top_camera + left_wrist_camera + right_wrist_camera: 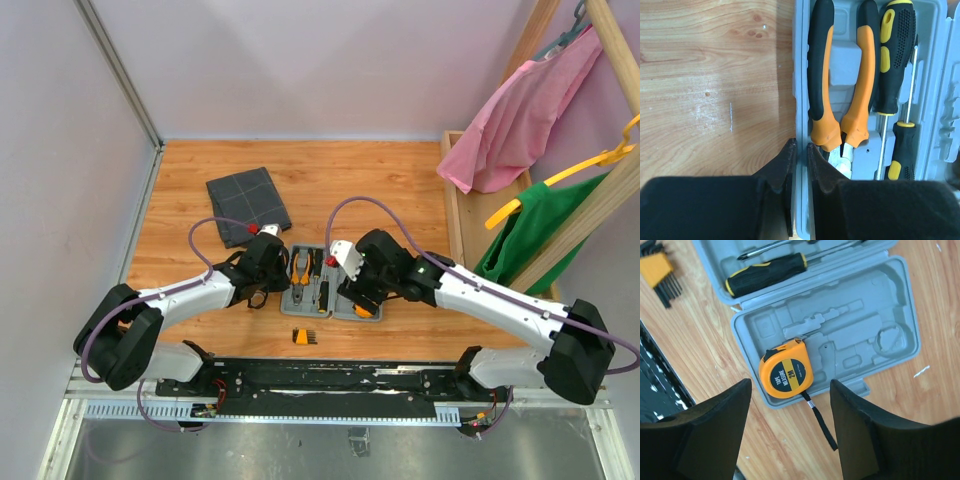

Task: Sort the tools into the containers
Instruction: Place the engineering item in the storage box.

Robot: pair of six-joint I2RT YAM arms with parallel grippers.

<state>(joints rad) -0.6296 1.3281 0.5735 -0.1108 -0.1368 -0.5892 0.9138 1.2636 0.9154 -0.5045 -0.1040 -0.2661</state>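
The light-grey case (312,300) lies open near the table's front edge. My left gripper (801,146) is shut on the case's left rim (801,75). Orange-and-black pliers (840,75) and two black-and-yellow screwdrivers (895,55) (902,155) lie in that half. My right gripper (790,387) hangs open above the case's other half (850,315). Below it an orange tape measure (786,374) rests in the near corner, its black strap trailing onto the wood. The dark grey pouch (248,205) lies flat at the back left.
An orange holder with black hex keys (303,336) lies on the wood just in front of the case. A wooden rack (470,215) with pink and green clothes stands at the right. The black rail (330,378) of the arm bases runs along the front edge.
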